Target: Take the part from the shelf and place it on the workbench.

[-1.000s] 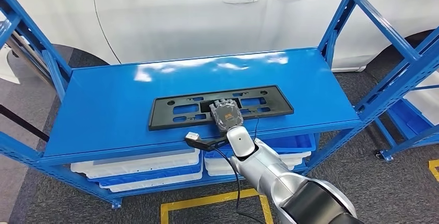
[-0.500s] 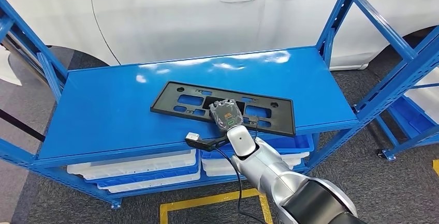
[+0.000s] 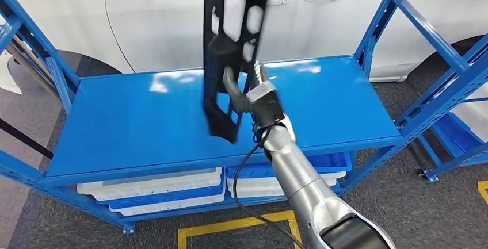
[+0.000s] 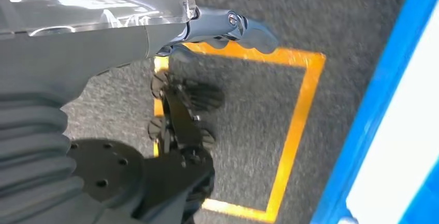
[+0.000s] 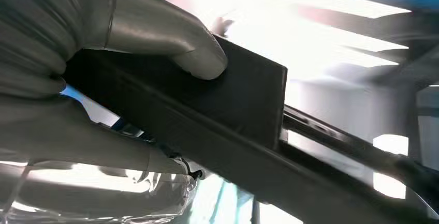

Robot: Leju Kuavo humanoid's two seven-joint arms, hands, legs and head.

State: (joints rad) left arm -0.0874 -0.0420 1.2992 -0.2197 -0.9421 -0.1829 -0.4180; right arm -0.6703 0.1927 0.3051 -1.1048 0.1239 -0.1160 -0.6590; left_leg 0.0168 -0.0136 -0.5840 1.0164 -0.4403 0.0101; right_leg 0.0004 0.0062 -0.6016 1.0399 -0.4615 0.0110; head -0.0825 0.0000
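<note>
While the right hand (image 3: 244, 96) clamped the black part (image 3: 233, 48), thumb pressed on its face, the part stood on end above the blue shelf (image 3: 144, 122), clear of it. Beside the shelf, the left hand (image 4: 186, 115) hung over the floor, fingers unclear.

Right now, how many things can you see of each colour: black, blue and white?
Black: 1, the black part, held up by the right robot hand
Blue: several, the blue shelf, blue rack and blue bins
White: several, the white car and white trays
Total: more than 4
</note>
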